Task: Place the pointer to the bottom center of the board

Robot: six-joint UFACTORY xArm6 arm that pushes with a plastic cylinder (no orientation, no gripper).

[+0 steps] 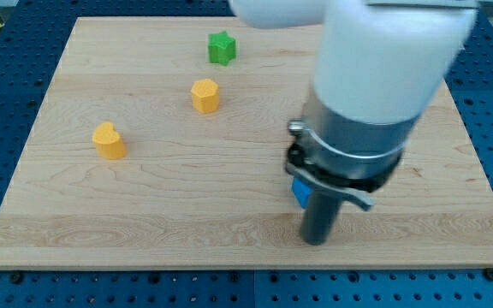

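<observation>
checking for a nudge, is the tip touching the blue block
Cannot tell. In the camera view the blue block shows only as a sliver beside the rod, above my tip; the arm hides where they would meet.

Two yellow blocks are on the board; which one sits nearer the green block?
The yellow block nearer the view's top, just below the green star-shaped block. The other yellow block lies farther toward the view's left and bottom.

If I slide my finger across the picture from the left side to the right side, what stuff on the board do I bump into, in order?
Yellow heart-shaped block → yellow hexagon block → green star block → blue block, mostly hidden behind the arm → my tip, near the board's bottom edge.
</observation>
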